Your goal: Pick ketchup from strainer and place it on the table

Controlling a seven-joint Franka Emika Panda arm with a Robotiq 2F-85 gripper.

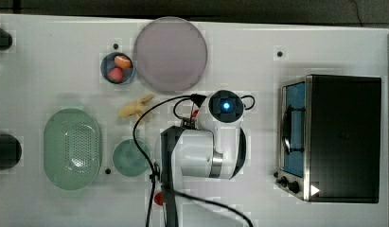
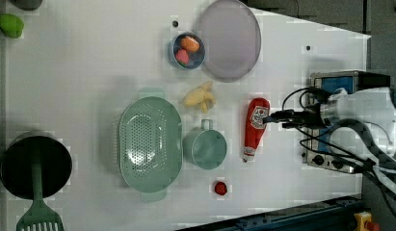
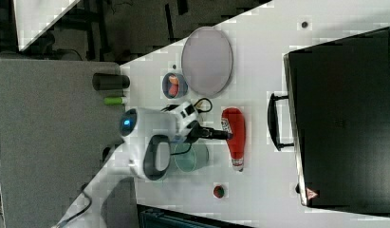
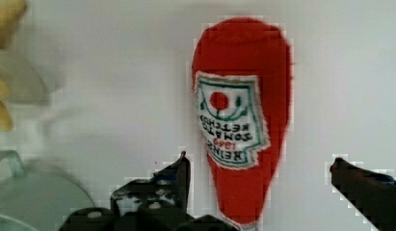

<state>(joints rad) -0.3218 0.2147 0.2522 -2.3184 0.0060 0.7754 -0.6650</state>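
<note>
In the left view, the strainer (image 2: 150, 143) lies farthest from the gripper (image 2: 269, 118), then the cup (image 2: 205, 148), then the ketchup (image 2: 255, 126) flat on the table (image 2: 89, 72) under the fingertips. In the wrist view the fingers (image 4: 178, 175) stand wide apart, one on each side of the bottle, not gripping it.

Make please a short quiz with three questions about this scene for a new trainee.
1. True or false: the ketchup lies inside the strainer.
2. Which holds food? A) the teal cup B) the small blue bowl C) the grey plate
3. Fill in: the fingers of the claw stand ____ on either side of the bottle.

Key: 1 false, it lies on the table; 2 B; 3 open.
</note>
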